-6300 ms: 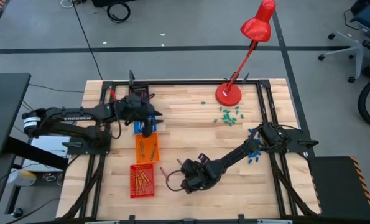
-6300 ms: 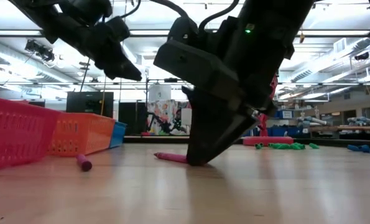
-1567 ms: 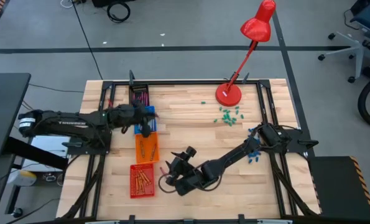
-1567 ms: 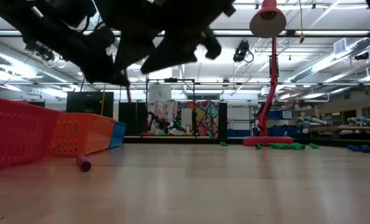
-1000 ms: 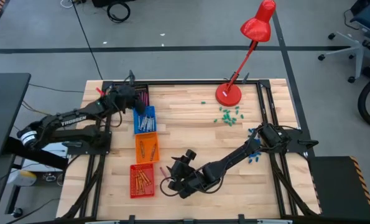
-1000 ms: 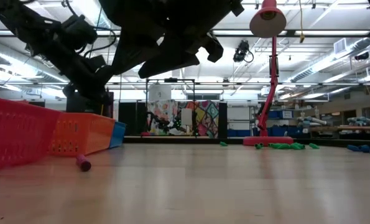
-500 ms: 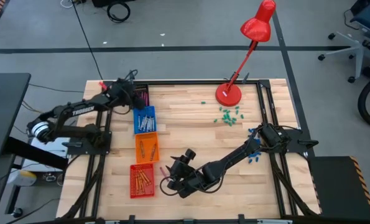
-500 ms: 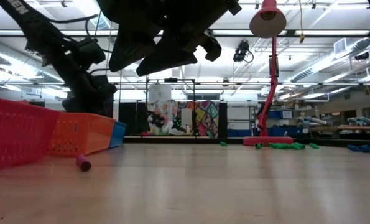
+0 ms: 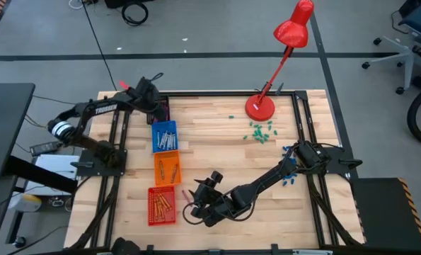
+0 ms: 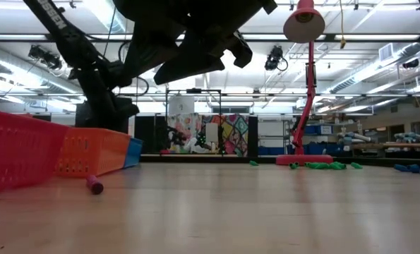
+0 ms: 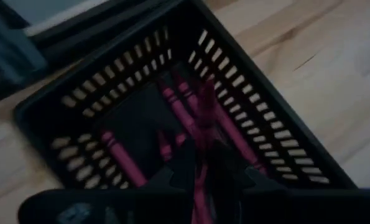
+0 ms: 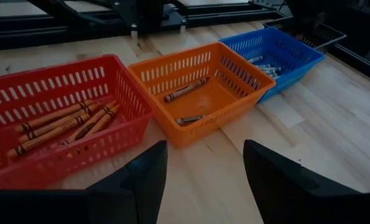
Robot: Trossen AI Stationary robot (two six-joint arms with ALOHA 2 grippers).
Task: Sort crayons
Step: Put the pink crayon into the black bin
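The left gripper (image 9: pixel 156 106) hangs over the black basket (image 11: pixel 247 99) at the upper left of the high view, pinching a pink crayon (image 11: pixel 204 124) so it can drop among the pink ones there. The right gripper (image 12: pixel 203 180), fingers spread and empty, hovers low beside the red basket (image 9: pixel 151 212). One loose crayon (image 10: pixel 94 185) lies on the table (image 9: pixel 224 152). Orange basket (image 12: pixel 234 93), blue basket (image 9: pixel 156 139) and lamp (image 9: pixel 260 107) stand clear.

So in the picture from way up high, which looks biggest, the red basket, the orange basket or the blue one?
1. red basket
2. orange basket and blue basket: they look about alike, so I won't rank them.
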